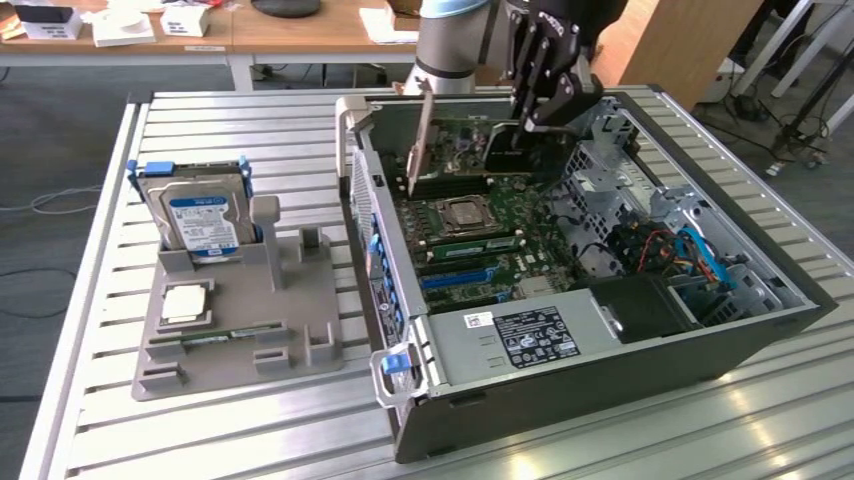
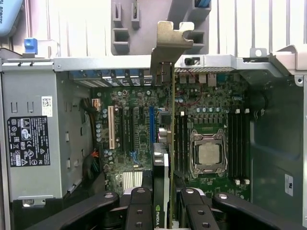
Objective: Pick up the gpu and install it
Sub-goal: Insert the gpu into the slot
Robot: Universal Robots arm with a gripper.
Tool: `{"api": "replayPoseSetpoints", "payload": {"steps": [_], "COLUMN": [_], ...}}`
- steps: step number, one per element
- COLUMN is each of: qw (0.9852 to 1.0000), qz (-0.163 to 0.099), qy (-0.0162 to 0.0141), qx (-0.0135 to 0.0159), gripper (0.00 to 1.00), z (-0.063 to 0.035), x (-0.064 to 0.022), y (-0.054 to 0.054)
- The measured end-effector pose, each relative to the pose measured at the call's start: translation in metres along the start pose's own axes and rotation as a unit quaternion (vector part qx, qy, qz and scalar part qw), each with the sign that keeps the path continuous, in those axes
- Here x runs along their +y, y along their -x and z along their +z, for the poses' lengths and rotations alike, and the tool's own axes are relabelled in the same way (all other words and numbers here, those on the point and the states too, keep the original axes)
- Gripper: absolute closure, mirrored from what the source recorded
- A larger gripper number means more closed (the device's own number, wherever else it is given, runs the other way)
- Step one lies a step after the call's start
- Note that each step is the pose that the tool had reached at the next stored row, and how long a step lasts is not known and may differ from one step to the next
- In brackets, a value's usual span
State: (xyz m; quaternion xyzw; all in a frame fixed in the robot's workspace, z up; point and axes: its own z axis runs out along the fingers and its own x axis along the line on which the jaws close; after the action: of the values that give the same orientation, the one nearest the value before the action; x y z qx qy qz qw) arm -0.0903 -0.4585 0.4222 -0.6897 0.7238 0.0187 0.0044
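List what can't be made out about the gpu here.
1. The slot under the gpu: wrist view, covered by the edge-on card itself.
2. Whether its connector edge touches the motherboard: exterior view, dark card against dark board.
3. The gripper base: wrist view, cut off by the picture edge.

Bright, even light; soft, faint shadows.

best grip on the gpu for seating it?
Upper long edge, from straight above. The gpu stands on edge over the motherboard, bracket at one end, leaving both flat faces free; the gripper is shut on it that way.
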Motion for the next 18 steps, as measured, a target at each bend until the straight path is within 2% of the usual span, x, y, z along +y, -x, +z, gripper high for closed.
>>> {"api": "replayPoseSetpoints", "payload": {"steps": [8,18], "qw": [1.0,1.0], "qz": [0.0,0.0], "qy": [-0.0031,-0.0051], "qx": [-0.0001,-0.0002], "gripper": [0.73,0.73], "z": [0.0146,0.0323], "x": [-0.0003,-0.0007], "y": [0.0,-0.001]}}
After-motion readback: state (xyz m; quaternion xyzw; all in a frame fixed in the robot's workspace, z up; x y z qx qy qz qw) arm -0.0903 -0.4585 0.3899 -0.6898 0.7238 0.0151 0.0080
